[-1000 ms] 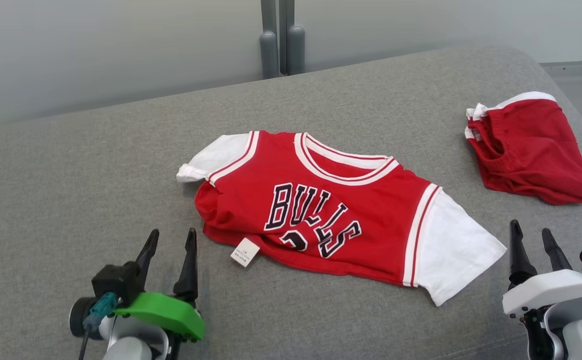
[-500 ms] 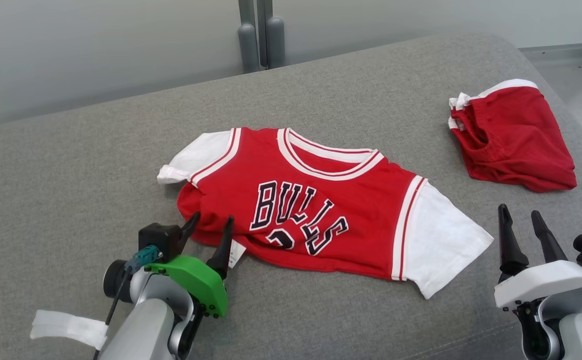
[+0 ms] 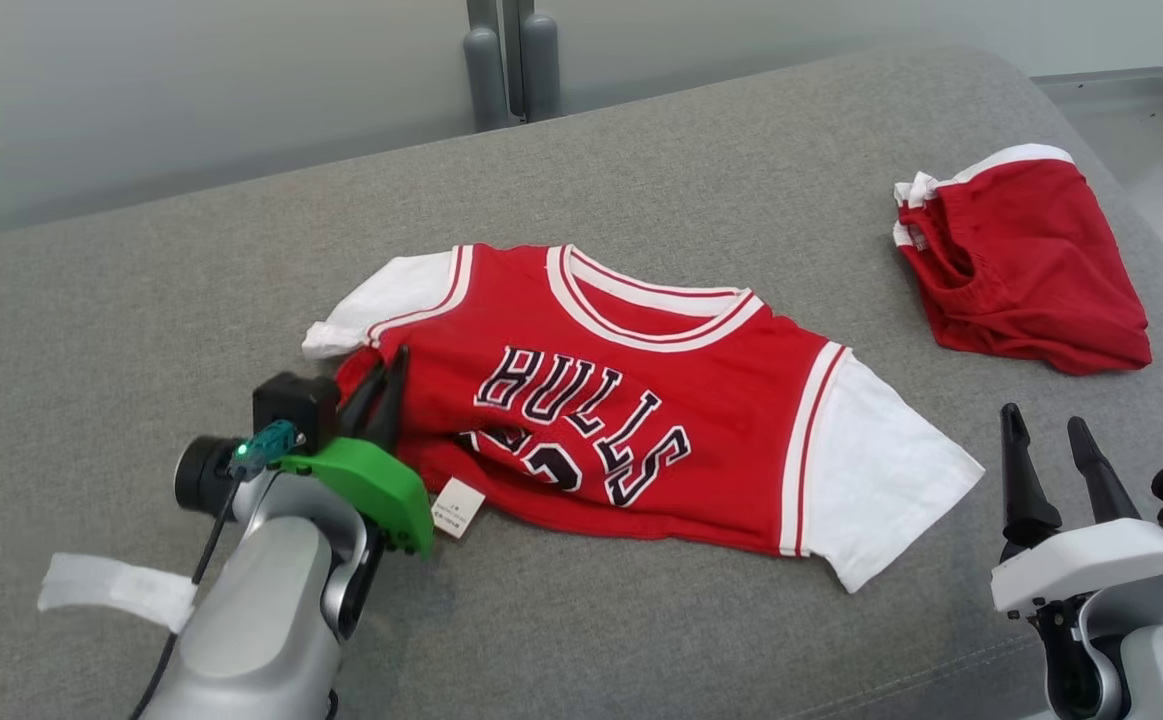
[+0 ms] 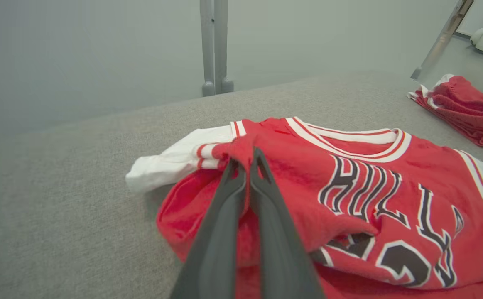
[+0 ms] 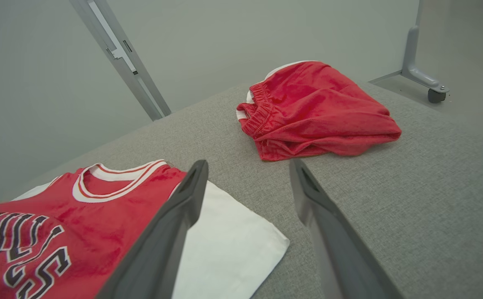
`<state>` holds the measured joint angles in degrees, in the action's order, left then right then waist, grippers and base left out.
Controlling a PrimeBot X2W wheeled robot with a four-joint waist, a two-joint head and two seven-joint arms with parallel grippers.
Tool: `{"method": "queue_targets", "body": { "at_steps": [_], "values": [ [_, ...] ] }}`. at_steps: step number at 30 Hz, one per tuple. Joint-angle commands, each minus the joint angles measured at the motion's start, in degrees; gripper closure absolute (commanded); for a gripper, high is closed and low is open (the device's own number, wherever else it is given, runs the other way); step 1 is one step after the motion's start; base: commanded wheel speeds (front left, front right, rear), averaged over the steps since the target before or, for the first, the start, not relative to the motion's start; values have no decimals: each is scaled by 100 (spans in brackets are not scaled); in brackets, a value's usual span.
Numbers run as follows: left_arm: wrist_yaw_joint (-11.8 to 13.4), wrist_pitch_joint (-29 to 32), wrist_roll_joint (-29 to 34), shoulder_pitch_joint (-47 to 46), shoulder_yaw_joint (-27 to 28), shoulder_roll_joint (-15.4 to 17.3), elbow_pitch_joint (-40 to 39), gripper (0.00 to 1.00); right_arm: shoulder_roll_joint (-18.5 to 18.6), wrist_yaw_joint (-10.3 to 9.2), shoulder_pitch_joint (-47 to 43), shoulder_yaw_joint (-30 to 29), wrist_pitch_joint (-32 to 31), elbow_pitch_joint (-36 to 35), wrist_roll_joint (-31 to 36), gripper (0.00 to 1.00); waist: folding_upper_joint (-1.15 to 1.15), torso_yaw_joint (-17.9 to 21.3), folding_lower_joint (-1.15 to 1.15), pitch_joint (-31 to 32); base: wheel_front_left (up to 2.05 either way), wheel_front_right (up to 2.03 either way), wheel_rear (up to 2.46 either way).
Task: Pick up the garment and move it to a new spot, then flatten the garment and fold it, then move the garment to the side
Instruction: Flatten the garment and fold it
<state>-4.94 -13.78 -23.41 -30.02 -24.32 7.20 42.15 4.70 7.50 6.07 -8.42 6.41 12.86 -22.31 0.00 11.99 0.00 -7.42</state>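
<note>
The left end effector (image 3: pixel 386 378) is pressed together, pinching the red shirt (image 3: pixel 641 400) beside its white sleeve. The shirt lies wrinkled in the middle of the gray surface (image 3: pixel 141 300). Moving, flattening and folding are not yet done. The right end effector (image 3: pixel 1044 420) is spread, holding nothing.

looks like a robot test lab, not a home: bare pale partition panels (image 3: pixel 191 90) meeting at a grey metal post (image 3: pixel 501 60), a frame leg on a caster (image 5: pixel 434 96), smooth floor (image 5: pixel 469 41), one wide grey fabric-covered work surface (image 3: pixel 691 170).
</note>
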Motion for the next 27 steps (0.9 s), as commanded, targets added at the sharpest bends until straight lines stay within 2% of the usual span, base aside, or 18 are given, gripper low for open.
{"method": "queue_targets", "body": {
  "at_steps": [1, 7, 13, 22, 26, 27],
  "values": [
    [51, -68, 141, -197, -33, 15, -93, 100, -11, -2, -25, -13, 22, -23, 53, 0, 0, -28, 0, 11, 0, 0, 0],
    [110, -141, 523, -725, -217, -70, -431, 100, -31, -2, 40, 43, -26, -39, 71, 0, 0, -27, 0, 10, 0, 0, 0],
    [32, -137, 726, -1313, -375, -122, -223, 100, -55, -2, 157, 199, -23, -7, 37, 0, 0, 170, 0, -89, 0, 0, 0],
    [-56, -143, 1003, -2428, -605, -129, 768, 100, -126, -2, 422, 510, 162, 249, -71, 0, 0, 870, 0, -461, 0, 0, 0],
    [6, -142, 1128, -2730, -663, -171, 1003, 100, -151, -2, 502, 592, 301, 423, -117, 0, 0, 1099, 0, -670, 0, 0, 0],
    [16, -138, 1118, -2750, -662, -183, 1103, 75, -158, -2, 518, 617, 335, 466, -124, 0, 0, 1139, 0, -713, 0, 0, 0]
  ]
}}
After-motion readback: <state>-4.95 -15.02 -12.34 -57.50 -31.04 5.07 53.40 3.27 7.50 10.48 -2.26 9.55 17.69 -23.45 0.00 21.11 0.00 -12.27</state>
